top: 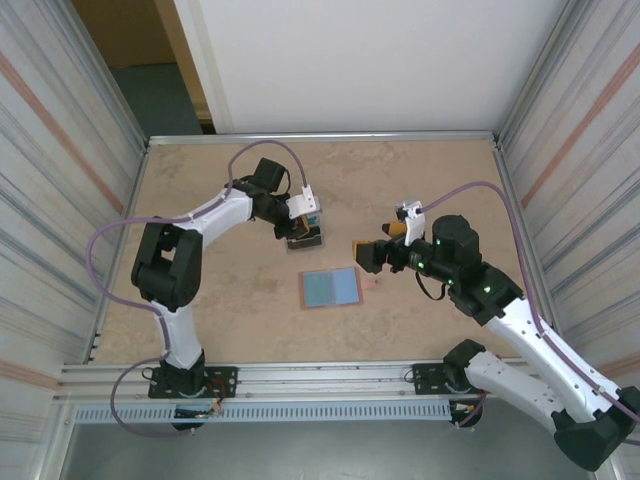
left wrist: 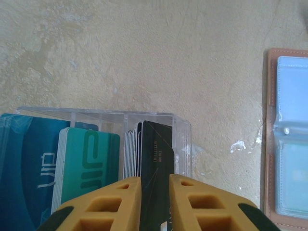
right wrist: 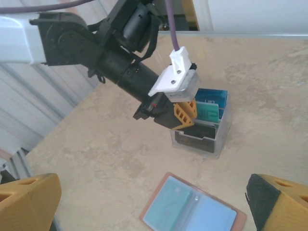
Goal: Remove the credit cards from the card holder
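The card holder (top: 330,288) lies open and flat on the table, pink rim and blue-grey sleeves up. One teal credit card (right wrist: 172,200) shows inside its left sleeve. My left gripper (left wrist: 155,188) hangs over a clear box (left wrist: 183,132), jaws slightly apart. A black card (left wrist: 156,149) stands in the box between its fingers. More credit cards stand in that box, a teal one (left wrist: 91,163) and a blue one (left wrist: 26,168). My right gripper (top: 365,255) hovers wide open just right of the card holder (right wrist: 192,211), holding nothing.
The clear box (top: 305,238) stands behind the card holder, mid-table. In the left wrist view the card holder (left wrist: 288,139) lies to the box's right. Metal-framed walls close the table on the left, right and back. Bare tabletop lies all round.
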### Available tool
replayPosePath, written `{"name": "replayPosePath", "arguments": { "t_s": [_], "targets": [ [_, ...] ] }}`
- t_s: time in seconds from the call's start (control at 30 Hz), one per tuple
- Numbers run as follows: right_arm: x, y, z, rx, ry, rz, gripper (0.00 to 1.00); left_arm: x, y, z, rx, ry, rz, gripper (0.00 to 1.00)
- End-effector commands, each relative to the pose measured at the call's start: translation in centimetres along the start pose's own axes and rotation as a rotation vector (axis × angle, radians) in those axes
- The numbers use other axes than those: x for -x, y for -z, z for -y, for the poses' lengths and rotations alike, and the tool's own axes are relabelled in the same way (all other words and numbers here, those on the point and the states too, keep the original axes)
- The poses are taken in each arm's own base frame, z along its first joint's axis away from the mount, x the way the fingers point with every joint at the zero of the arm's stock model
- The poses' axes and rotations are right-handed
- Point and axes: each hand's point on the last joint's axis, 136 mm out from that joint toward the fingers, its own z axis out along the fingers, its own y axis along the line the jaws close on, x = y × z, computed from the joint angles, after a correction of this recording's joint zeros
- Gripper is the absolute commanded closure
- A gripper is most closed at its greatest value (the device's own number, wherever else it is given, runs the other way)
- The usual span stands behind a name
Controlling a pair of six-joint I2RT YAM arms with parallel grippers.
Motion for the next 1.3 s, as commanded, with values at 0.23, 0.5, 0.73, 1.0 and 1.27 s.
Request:
{"name": "replayPosePath", "arguments": {
  "t_s": [0.23,0.5,0.73,1.0,1.27],
  "targets": [
    [-0.3,-1.3,1.1,-0.063,-0.066,-0.065,0.01,3.6,5.8,2.1,0.06,0.035,0.171,0.5],
    [-2.8,-4.0,2.9,-0.172,-0.093,-0.172,0.02,3.7,8.7,5.1,0.18,0.085,0.311,0.01],
    [-6.2,-6.8,3.2,-0.256,-0.074,-0.297,0.07,1.9,10.7,5.8,0.361,0.221,0.418,0.01],
    [-10.7,-10.5,1.5,-0.291,-0.023,-0.489,0.24,-1.6,11.0,6.2,0.526,0.442,0.428,0.01],
    [-15.5,-13.3,0.5,-0.351,0.011,-0.658,0.48,-7.0,13.1,5.6,0.747,0.783,0.467,0.01]
  ]
}}
